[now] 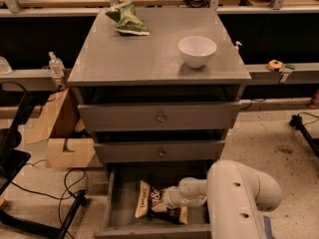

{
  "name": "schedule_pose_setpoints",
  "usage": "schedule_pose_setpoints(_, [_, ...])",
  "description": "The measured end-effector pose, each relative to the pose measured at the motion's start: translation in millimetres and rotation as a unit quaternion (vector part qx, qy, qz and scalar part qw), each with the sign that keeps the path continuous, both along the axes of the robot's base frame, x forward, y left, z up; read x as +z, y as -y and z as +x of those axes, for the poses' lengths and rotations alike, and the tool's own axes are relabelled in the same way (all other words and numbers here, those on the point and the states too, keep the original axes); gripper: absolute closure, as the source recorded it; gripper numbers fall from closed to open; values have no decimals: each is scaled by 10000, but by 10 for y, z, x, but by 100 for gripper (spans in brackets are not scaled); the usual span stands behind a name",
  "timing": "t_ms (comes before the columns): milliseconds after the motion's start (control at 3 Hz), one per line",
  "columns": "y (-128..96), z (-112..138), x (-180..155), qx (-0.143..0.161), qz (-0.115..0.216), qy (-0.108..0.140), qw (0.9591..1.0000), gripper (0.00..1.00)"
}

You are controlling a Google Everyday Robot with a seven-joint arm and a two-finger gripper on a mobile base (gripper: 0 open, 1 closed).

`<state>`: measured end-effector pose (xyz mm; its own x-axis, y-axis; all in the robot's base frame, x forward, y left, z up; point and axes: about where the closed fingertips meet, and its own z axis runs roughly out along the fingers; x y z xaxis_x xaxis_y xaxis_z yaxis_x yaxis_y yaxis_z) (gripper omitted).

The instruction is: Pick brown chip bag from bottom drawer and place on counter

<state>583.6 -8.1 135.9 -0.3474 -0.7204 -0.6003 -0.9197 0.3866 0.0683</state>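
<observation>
The brown chip bag [148,199] lies flat on the floor of the open bottom drawer [121,203], cream end toward the left, white lettering showing. My gripper [163,201] is down inside the drawer, right over the bag's middle, at the end of my white arm [239,193], which reaches in from the right. The arm's wrist covers the right part of the bag. The counter [149,59] is the grey cabinet top above.
A green chip bag [127,20] lies at the counter's back left and a white bowl [197,50] stands at its right. The two knobbed drawers [160,117] are slightly open. A cardboard box [67,151] and cables [65,183] lie left of the cabinet.
</observation>
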Motion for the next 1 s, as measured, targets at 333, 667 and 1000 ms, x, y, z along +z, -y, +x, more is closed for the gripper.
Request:
schedule_pose_setpoints(333, [0,0,16,0,0,0,10000,100])
schedule_pose_setpoints(667, [66,-78,350,197,52,133,9997,100])
schedule_pose_setpoints(1000, [311,-291,1190,543,199,610,9965,100])
